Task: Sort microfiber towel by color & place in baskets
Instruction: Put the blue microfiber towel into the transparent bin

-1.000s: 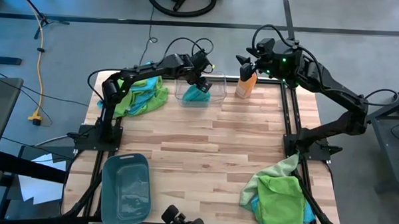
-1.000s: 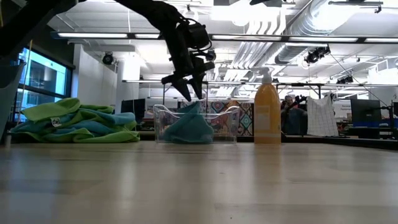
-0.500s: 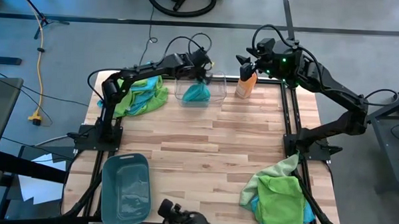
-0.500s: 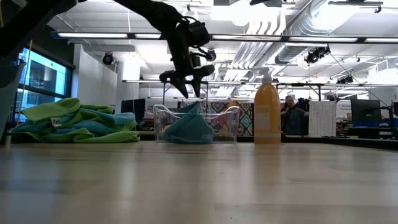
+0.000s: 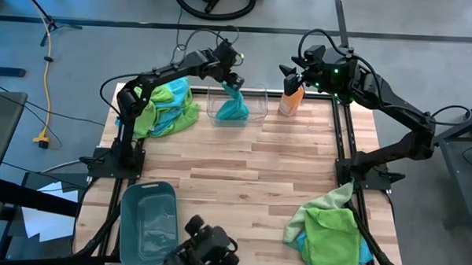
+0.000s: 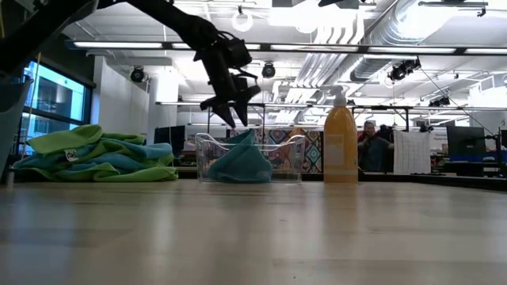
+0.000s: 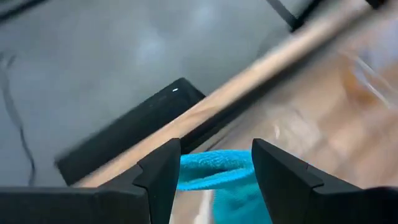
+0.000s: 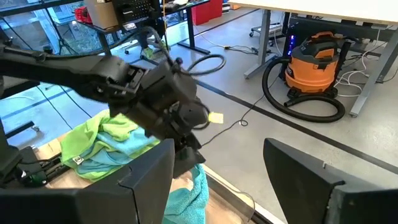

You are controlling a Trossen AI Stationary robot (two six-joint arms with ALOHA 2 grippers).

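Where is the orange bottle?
In the high view the orange bottle stands at the table's far edge, right of the clear basket with a blue towel inside, and just under the right claw.

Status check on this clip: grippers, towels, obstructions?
Left gripper open above the clear basket, turquoise towel inside. Right gripper open, waiting by the orange bottle. Nothing blocking.

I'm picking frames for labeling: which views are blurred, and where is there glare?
Left wrist view: table edge and floor streak with motion blur, though the left hand looks sharp. Right wrist view: the left arm is smeared. Low view: ceiling lights glare, near tabletop soft. High view: sharp.
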